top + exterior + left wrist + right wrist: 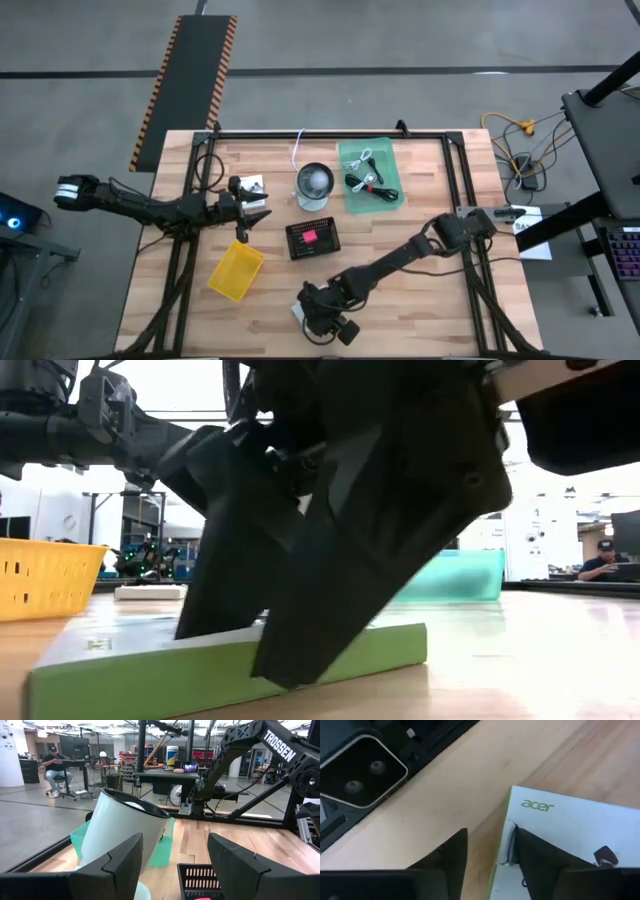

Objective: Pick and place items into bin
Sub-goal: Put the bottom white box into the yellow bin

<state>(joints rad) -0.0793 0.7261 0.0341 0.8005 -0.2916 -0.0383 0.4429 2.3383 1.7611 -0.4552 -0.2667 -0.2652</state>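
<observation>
My right gripper [314, 318] is down at the table's near edge over a flat white box with a green rim [150, 660], printed "acer" [537, 805]. It is open, and the box's edge [501, 845] lies between the fingers. My left gripper [252, 222] is open and holds nothing. It hovers left of centre, between a white packet [250, 186] and the yellow bin [236, 272]. A black cable with a red band [371, 184] and a white coiled cable [360, 158] lie in the green tray [392, 150]. My right gripper comes at the box from above, pointing down, astride its long green edge. One fingertip [205, 622] stands on the white top face close to that edge. The other finger [300, 650] hangs in front of the green side; whether it touches, I cannot tell. The box lies flat on the table.
A white lamp [314, 186] stands just behind the table's centre, close before my left gripper [175, 870]. A black basket [312, 240] holding something red sits beside it. People sit at desks in the room beyond.
</observation>
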